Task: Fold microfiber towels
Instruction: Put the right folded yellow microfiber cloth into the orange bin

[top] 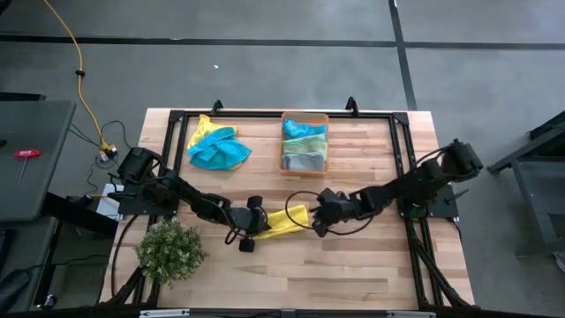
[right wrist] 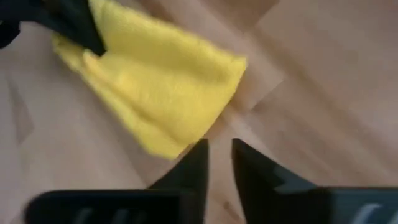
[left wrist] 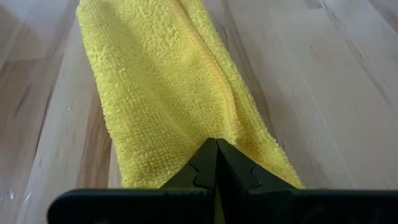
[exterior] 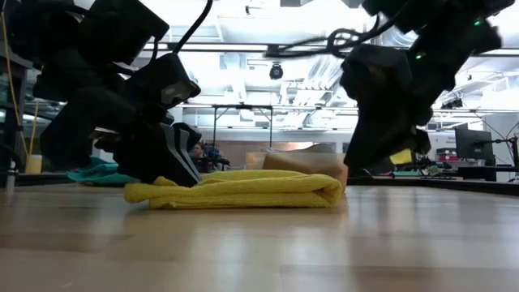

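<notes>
While pinching one end of the folded yellow towel (left wrist: pixel 168 93), left gripper (left wrist: pixel 216 149) is pressing fingers together | right gripper (right wrist: pixel 219 149) is hovering slightly parted just off towel's other end, mid-table | orange bin (top: pixel 305 141) is holding teal, green, grey towels | high view alone is showing plant (top: pixel 169 251).

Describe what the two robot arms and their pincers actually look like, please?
Both arms are dark, nearly black, built from chunky jointed segments. The left arm and right arm each trail thin black cables that loop loosely beside them. Each ends in a gripper with two flat, wedge-shaped black fingers on a straight crossbar: the left gripper and right gripper. A small green light shows on one arm in the low view.
</notes>
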